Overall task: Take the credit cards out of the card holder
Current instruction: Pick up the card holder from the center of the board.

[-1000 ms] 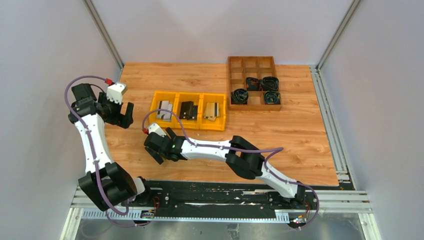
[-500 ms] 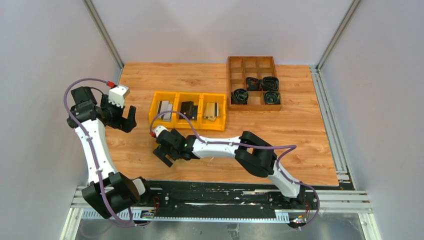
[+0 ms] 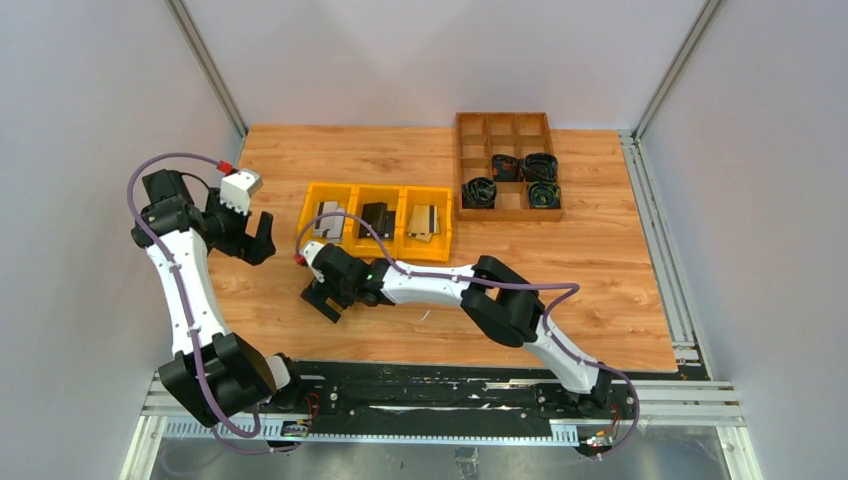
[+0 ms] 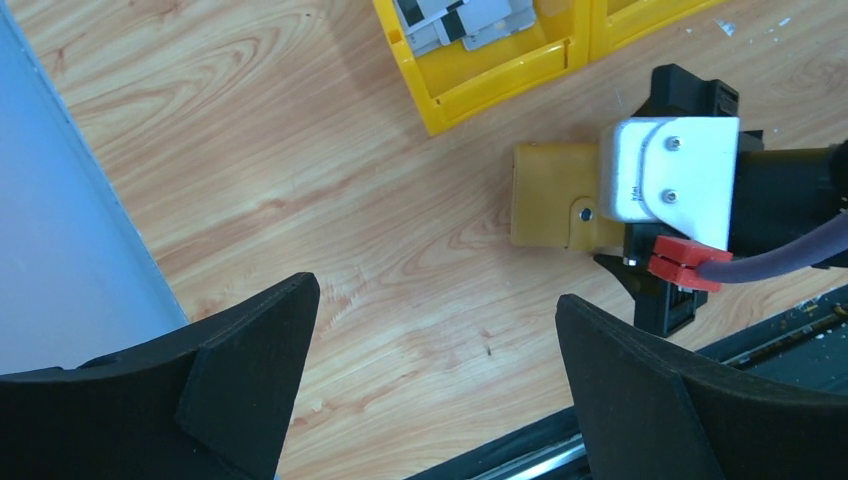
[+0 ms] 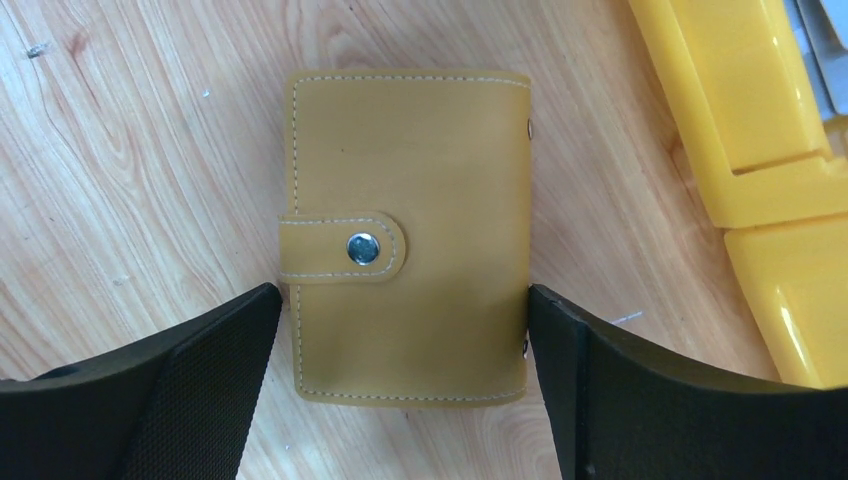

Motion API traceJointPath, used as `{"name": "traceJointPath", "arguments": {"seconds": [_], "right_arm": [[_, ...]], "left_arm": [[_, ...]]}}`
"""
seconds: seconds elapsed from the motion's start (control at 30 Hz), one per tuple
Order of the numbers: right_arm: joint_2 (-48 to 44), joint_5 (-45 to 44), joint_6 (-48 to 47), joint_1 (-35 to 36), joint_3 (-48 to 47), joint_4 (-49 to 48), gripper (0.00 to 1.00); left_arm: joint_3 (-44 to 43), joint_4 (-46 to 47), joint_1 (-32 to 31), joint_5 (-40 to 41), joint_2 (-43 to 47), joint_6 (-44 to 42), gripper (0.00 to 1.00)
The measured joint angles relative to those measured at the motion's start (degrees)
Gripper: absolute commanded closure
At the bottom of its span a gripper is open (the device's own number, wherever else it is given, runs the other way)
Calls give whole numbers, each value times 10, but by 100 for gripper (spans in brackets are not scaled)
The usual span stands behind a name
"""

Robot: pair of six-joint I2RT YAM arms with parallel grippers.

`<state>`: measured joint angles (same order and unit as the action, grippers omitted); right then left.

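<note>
Right gripper is spread wide over the card holder, one finger beside each long edge. Its strap snapped, the holder lies flat on the table near the yellow bins. Left gripper hangs spread and empty.

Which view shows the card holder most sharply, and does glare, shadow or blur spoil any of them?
Right wrist: the card holder is sharp and evenly lit, its stitching clear, no glare; only the dark fingers look soft. Left wrist: sharp too, but the right arm covers part of the holder. Top external: even light, but the right tool hides it.
</note>
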<state>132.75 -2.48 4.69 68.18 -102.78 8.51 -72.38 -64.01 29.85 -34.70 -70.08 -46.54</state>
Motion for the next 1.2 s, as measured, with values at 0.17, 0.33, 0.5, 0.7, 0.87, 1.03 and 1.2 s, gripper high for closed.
{"name": "traceJointPath", "arguments": {"seconds": [0.17, 0.33, 0.5, 0.7, 0.87, 1.03, 1.2], "right_arm": [[10, 7, -9, 0, -13, -3, 7], [10, 10, -12, 0, -6, -18, 21], [-26, 10, -11, 0, 70, -80, 33], [-88, 10, -10, 0, 177, -141, 36], [-139, 10, -7, 0, 234, -164, 36], [-214, 9, -7, 0, 273, -189, 38], [-311, 10, -3, 0, 316, -244, 38]], "left_arm": [[-9, -10, 0, -10, -2, -6, 0], [-15, -16, 0, -14, -6, -9, 0], [-14, -20, 0, -20, 0, -8, 0], [-4, -24, 0, -53, 37, 5, 0], [-3, -23, -10, -93, 45, 40, 0], [11, -24, -59, -117, 46, 82, 0], [16, -26, -68, -156, 46, 142, 4]]}}
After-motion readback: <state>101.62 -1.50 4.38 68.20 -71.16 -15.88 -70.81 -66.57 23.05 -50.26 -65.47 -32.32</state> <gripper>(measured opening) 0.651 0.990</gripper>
